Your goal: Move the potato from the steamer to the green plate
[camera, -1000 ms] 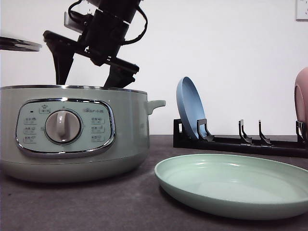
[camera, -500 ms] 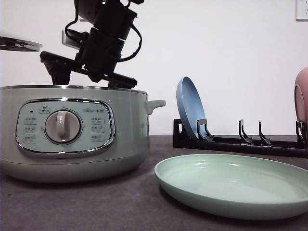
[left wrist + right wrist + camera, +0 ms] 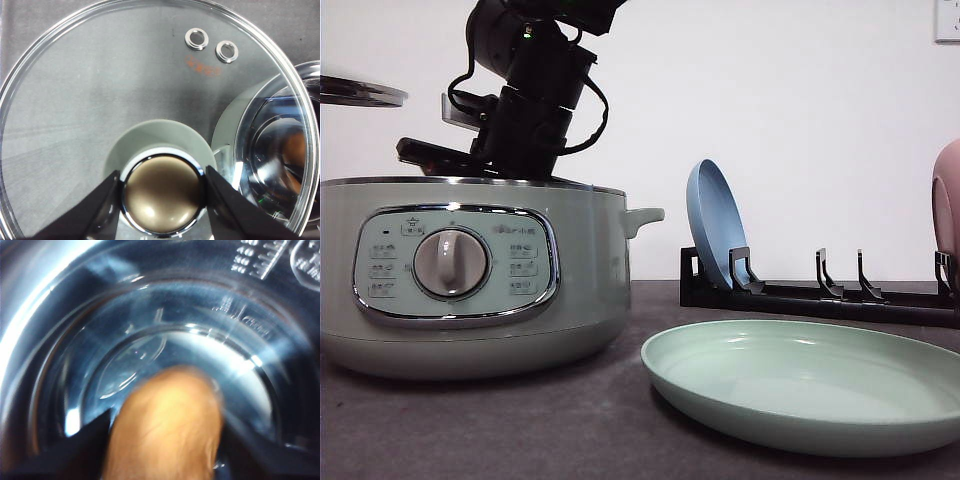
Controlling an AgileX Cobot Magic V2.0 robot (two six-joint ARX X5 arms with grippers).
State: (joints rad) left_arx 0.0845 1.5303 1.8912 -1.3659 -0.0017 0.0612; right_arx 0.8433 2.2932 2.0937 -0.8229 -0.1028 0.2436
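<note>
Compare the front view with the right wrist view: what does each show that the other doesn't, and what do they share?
Front view alone: the steamer's outer wall with its dial, the green plate on the table, the blue plate upright in the rack, and the right arm reaching down into the pot. Right wrist view alone: the potato in the shiny bowl, between the gripper's dark fingers. Shared: the steamer, seen from outside in one and from inside in the other.

Blurred potato [image 3: 165, 427] lies inside the steamer [image 3: 75, 305] bowl, between the tool's dark fingers [image 3: 87, 440].
</note>
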